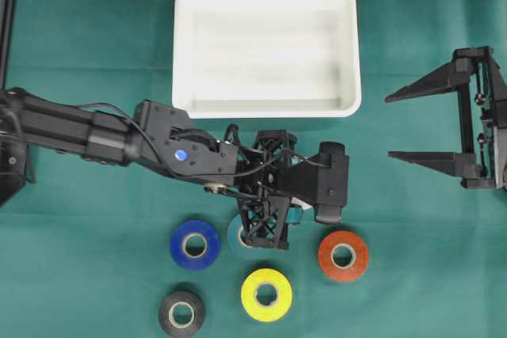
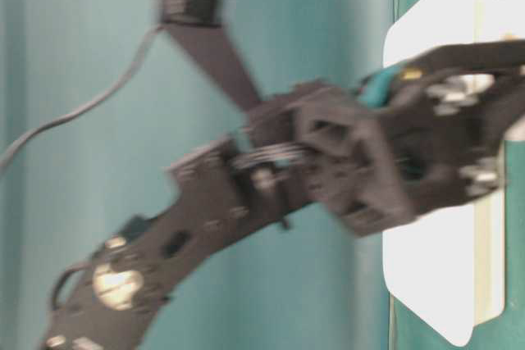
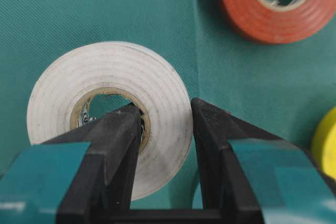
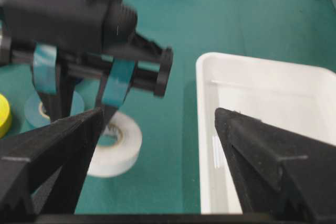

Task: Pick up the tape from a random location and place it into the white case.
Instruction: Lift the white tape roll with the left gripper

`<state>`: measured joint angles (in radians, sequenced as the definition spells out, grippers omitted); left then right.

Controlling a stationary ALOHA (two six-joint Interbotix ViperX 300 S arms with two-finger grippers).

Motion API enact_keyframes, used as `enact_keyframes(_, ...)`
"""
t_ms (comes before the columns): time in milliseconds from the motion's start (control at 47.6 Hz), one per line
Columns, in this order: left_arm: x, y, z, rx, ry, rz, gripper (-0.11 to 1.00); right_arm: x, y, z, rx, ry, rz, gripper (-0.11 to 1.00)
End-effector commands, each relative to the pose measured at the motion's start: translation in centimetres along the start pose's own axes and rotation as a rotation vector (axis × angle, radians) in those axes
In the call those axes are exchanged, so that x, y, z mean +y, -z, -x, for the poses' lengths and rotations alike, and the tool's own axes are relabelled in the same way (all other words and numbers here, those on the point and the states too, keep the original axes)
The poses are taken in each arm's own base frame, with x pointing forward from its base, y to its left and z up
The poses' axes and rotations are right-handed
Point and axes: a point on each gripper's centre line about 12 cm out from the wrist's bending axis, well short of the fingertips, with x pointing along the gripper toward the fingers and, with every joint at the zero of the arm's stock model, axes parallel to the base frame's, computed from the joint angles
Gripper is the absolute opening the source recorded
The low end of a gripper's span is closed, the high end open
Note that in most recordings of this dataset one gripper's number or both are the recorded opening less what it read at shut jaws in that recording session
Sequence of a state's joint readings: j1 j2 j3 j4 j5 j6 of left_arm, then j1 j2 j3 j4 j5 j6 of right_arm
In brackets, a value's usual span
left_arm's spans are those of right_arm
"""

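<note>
Clamped jaws of the left gripper [image 3: 165,129] pinched the white tape roll [image 3: 113,114], one finger through its core, one outside. The right gripper [image 1: 444,124] stood wide open at three o'clock. Nothing lay in the white case [image 1: 267,49] at twelve. Five rolls sat at six: blue [image 1: 195,244], light blue [image 1: 234,234], red [image 1: 343,256], yellow [image 1: 266,294], black [image 1: 181,314].

A fine-woven matt green cloth [image 3: 105,14] covers the table. Between the left gripper [image 3: 167,129]'s matt black plastic fingers [image 3: 118,145] sits a white tape roll [image 3: 152,85], smooth vinyl with faint layer lines and a tan cardboard core. Beyond its right fingertip, the red roll [image 3: 273,22] looks slightly glossy. The white case [image 4: 273,103] is smooth, shiny plastic.
</note>
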<state>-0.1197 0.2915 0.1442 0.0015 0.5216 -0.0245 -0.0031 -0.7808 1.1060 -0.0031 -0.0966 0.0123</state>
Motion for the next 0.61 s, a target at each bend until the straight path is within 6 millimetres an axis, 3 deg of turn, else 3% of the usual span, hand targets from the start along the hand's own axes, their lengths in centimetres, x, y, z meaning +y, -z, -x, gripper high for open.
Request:
enact_keyframes(0, -0.2, -2.4, 4.4, -0.094, 0.0, -0.014, 0.26, 0.0, -0.7, -0.1, -0.018, 0.001, 0.001, 0.9)
enact_keyframes(231, -0.2, -4.0, 9.5, -0.166, -0.002, -0.042, 0.25, 0.0, -0.7, -0.1, -0.018, 0.001, 0.001, 0.9)
enact_keyframes(588, 0.0, -5.5, 13.5, -0.222, -0.009, -0.061, 0.25, 0.0, -0.7, -0.1, -0.018, 0.001, 0.001, 0.9)
